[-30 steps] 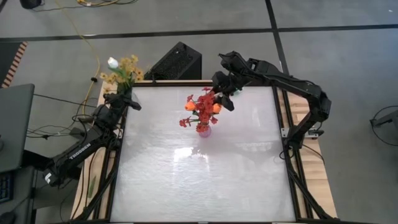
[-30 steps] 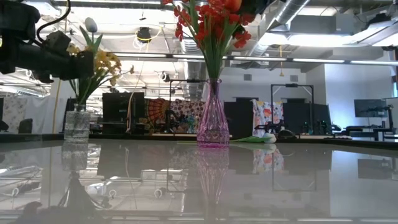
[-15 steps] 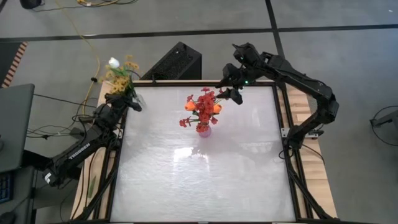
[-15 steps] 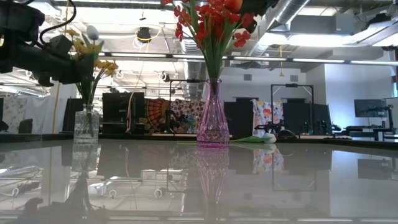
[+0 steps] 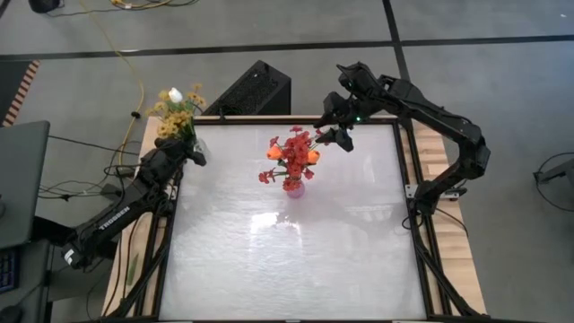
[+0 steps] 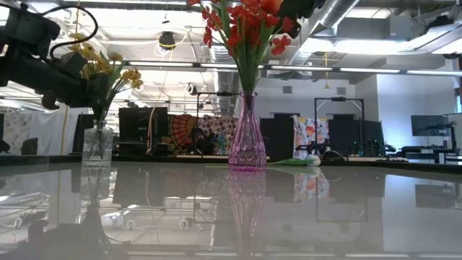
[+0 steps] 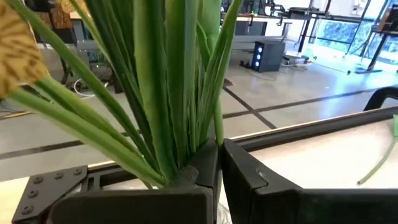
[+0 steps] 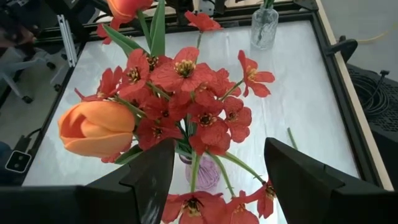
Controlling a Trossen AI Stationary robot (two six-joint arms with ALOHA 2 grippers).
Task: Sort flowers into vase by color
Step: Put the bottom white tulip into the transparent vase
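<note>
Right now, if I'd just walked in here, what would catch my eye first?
Probably the pink vase in the middle of the table, crowded with red flowers and orange blooms. The right gripper hangs open just beside that bouquet. At the table's far left corner, the left gripper is shut on the stem of a white tulip among yellow flowers standing in a clear glass vase.

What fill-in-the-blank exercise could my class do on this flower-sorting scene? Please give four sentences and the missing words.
1. The red flowers stand in a vase coloured ____.
2. The yellow flowers stand in a clear vase near the table's far ____ corner in the high view.
3. The right gripper has its fingers ____ and holds nothing.
4. The left gripper is closed on a green ____.

Missing words: pink; left; open; stem
</note>
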